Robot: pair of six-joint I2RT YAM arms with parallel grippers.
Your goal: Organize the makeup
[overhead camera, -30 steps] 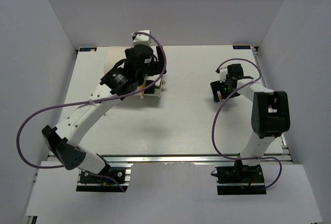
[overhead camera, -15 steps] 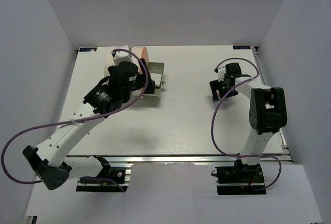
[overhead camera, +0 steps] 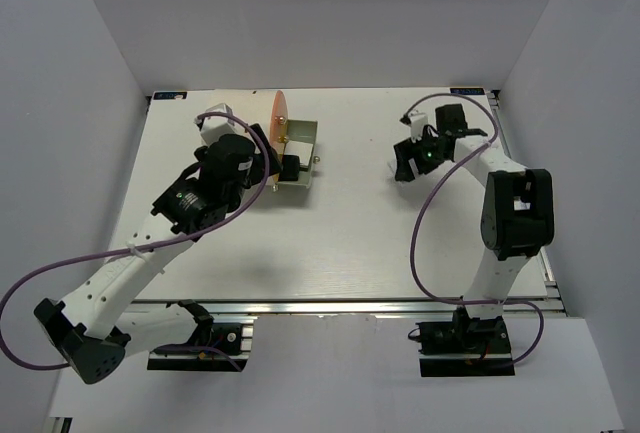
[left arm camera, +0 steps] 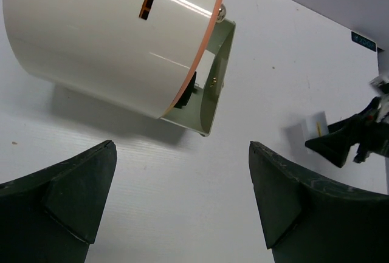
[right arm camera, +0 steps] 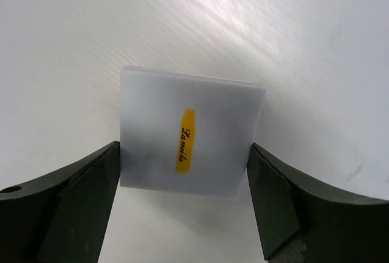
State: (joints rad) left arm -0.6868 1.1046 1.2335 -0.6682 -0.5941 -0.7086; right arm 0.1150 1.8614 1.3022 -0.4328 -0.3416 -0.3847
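Bracketing the white tile (right arm camera: 191,130) now, your right gripper (right arm camera: 183,146) has it dead centre between its fingers. The tile is held just off the bench (right arm camera: 316,26), straight ahead, with one finger alongside each side edge. It's square, so there's no long axis to fuss over, and the orange label stripe runs away from you, parallel to the fingers. The jaws stand wide, about the tile's width, and they're pinching it. Your left gripper (left arm camera: 182,146) is spread fully and carries nothing. The cream cylinder (left arm camera: 109,32) lies on its side ahead and to its left, with its drawer (left arm camera: 214,87) pulled out. Something dark sits at the drawer's back, too hidden to name. Your right arm is the near one for this piece, so my read is carry it to the drawer.
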